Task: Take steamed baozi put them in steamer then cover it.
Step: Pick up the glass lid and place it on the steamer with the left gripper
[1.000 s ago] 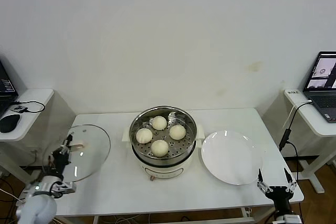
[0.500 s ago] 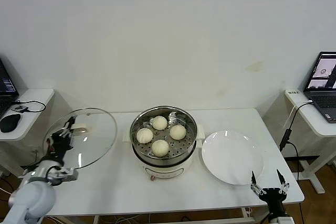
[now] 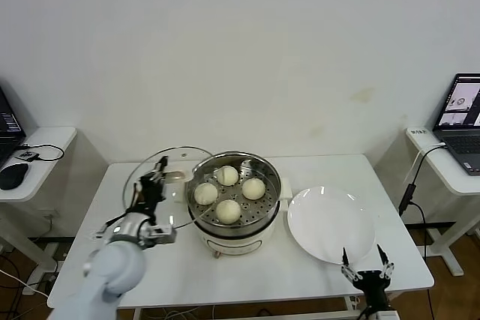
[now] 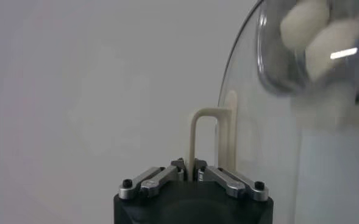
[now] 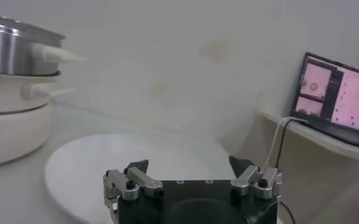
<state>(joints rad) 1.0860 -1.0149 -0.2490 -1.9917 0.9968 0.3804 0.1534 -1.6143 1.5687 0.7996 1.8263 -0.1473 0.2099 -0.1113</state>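
All four baozi (image 3: 228,192) are sitting in the steamer (image 3: 233,201); only covering is left. The left gripper (image 3: 151,187), clamping the lid (image 3: 166,179) handle, is holding it beside the steamer; the right gripper (image 3: 367,272) is idling open near the plate (image 3: 330,224)

A robotics lab: white worktop (image 3: 172,260) against a bare wall, side desks with a laptop (image 3: 459,121) at three o'clock and a mouse (image 3: 13,175) at nine.

White plate (image 3: 331,224), laptop (image 3: 459,121), mouse (image 3: 13,175)
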